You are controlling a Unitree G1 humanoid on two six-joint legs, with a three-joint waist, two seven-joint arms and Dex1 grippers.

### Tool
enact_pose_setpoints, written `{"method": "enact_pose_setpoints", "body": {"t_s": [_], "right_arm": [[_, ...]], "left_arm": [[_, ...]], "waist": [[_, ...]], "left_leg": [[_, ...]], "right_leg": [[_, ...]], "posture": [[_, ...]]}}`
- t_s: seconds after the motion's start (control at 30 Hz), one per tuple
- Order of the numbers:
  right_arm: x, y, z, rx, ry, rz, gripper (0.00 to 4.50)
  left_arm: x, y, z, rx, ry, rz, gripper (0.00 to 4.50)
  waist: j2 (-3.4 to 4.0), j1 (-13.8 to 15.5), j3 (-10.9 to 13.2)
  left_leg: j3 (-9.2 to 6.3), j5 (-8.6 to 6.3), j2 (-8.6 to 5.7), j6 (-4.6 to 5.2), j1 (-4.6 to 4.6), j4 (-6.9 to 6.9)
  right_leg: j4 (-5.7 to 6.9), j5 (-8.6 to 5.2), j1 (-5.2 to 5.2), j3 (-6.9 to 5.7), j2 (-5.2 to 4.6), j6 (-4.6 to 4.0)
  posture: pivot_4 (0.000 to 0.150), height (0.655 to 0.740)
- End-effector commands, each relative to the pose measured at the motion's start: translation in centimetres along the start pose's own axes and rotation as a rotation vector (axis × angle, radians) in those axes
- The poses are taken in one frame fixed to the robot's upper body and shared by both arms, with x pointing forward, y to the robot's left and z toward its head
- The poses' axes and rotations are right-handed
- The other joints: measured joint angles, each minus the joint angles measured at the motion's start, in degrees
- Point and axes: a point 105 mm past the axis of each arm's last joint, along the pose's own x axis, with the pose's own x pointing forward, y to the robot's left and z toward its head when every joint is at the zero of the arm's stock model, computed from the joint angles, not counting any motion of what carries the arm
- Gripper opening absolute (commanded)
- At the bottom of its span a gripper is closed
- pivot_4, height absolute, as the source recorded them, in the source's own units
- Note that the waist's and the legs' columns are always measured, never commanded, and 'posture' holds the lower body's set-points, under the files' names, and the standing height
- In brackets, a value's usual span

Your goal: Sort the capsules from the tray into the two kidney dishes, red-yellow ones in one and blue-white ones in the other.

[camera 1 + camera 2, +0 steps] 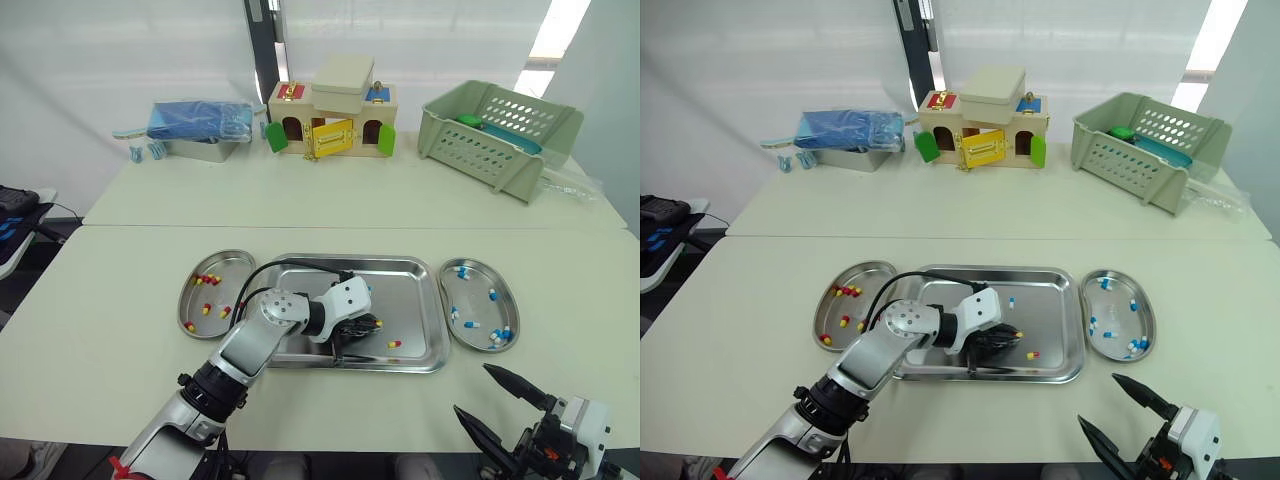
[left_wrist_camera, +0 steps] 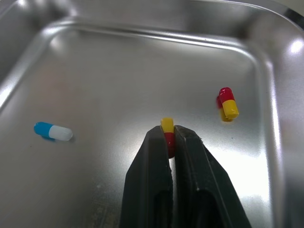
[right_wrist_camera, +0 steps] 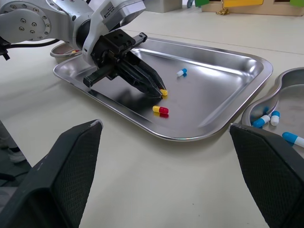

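A red-yellow capsule [image 2: 167, 129] sat pinched between the jaws of the left gripper [image 2: 171, 135]. Its yellow end poked out past the tips and its red half was caught between them, low over the floor of the tray [image 1: 405, 300] in the near right part. Whether it had cleared the metal could not be told. Near it a second red-yellow capsule [image 2: 227, 103] lay loose on the tray, and farther off a blue-white capsule [image 2: 52, 131], both apart from the jaws. The step in hand looked to be the pick of a red-yellow one, with the grip apparently made. The next move would call for raising it over the tray's rim, carrying it to the left kidney dish [image 1: 188, 300], which held red-yellow capsules, and releasing it there. The right kidney dish [image 1: 478, 285], just beside the tray's other end, held blue-white ones. The right gripper [image 1: 476, 390] hung over the near part of the counter [image 1: 110, 300], its jaws spread wide and holding nothing, well apart from the tray.
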Motion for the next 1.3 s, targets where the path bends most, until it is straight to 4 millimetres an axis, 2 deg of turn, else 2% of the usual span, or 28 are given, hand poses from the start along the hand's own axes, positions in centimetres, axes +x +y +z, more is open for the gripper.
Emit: {"method": "enact_pose_setpoints", "body": {"t_s": [0.03,0.2,0.33,0.53,0.73,0.83,1.07,1.17,1.3], "right_arm": [[0.0,0.0,0.9,-0.031,-0.023,0.006,4.5],[-0.1,-0.1,0.9,-0.036,-0.019,0.01,4.5],[-0.1,0.1,1.0,-0.044,-0.017,0.028,4.5],[-0.2,0.1,1.4,-0.093,0.008,0.114,4.5],[0.6,-1.7,2.1,-0.131,0.001,0.17,4.5],[1.0,-2.2,2.3,-0.138,0.0,0.197,4.5],[2.1,-2.5,2.9,-0.139,-0.019,0.278,4.5],[2.3,-2.2,3.1,-0.165,-0.014,0.33,4.5],[2.5,-1.7,3.4,-0.172,-0.007,0.388,4.5]], "left_arm": [[0.0,-0.2,-0.6,0.006,0.019,0.001,0.05],[0.0,0.1,-0.6,0.034,0.014,0.034,0.05],[-0.6,0.1,0.1,0.026,-0.038,0.041,0.05],[-4.8,0.7,0.5,-0.017,-0.1,0.127,0.05],[-10.8,1.8,0.5,-0.081,-0.094,0.332,0.05],[-13.4,2.6,-0.2,-0.132,-0.069,0.452,0.05],[-20.5,5.1,-5.0,-0.28,0.057,0.807,0.05],[-22.3,5.4,-6.4,-0.315,0.089,0.878,0.05],[-22.8,5.5,-7.3,-0.34,0.095,0.895,0.05]], "waist": [[0.0,0.0,0.0],[0.02,0.0,-0.01],[0.08,-0.02,-0.05],[0.12,-0.06,-0.07],[0.12,-0.06,-0.07],[0.12,-0.04,-0.07],[0.12,-0.04,-0.07],[0.11,-0.05,-0.07],[0.1,0.01,-0.07]], "left_leg": [[0.0,0.0,0.0,0.0,0.0,0.0],[0.0,0.0,0.0,0.0,0.0,0.0],[0.0,0.0,0.0,0.0,0.0,0.0],[-0.03,0.0,0.02,0.0,0.03,-0.02],[-0.05,0.0,0.02,0.0,0.03,-0.01],[-0.04,0.0,0.02,0.0,0.03,0.0],[-0.1,0.0,0.02,0.0,0.06,-0.03],[-0.07,0.0,0.02,0.0,0.06,-0.03],[-0.07,0.0,0.02,0.0,0.06,-0.03]], "right_leg": [[0.0,0.0,0.0,0.0,0.0,0.0],[0.0,0.0,0.0,0.0,0.0,0.0],[0.0,0.0,0.0,0.0,0.0,0.0],[0.06,-0.02,-0.02,0.01,0.01,-0.04],[0.05,-0.02,0.01,0.0,0.01,-0.04],[0.04,-0.02,0.03,-0.01,0.0,-0.04],[0.06,-0.03,0.01,-0.04,0.01,-0.06],[0.06,-0.04,0.01,-0.03,0.01,-0.07],[0.06,-0.03,0.01,-0.03,0.0,-0.07]], "posture": [[0.15,0.74],[0.15,0.74],[0.15,0.74],[0.15,0.74],[0.15,0.74],[0.15,0.74],[0.15,0.74],[0.15,0.74],[0.15,0.74]]}}
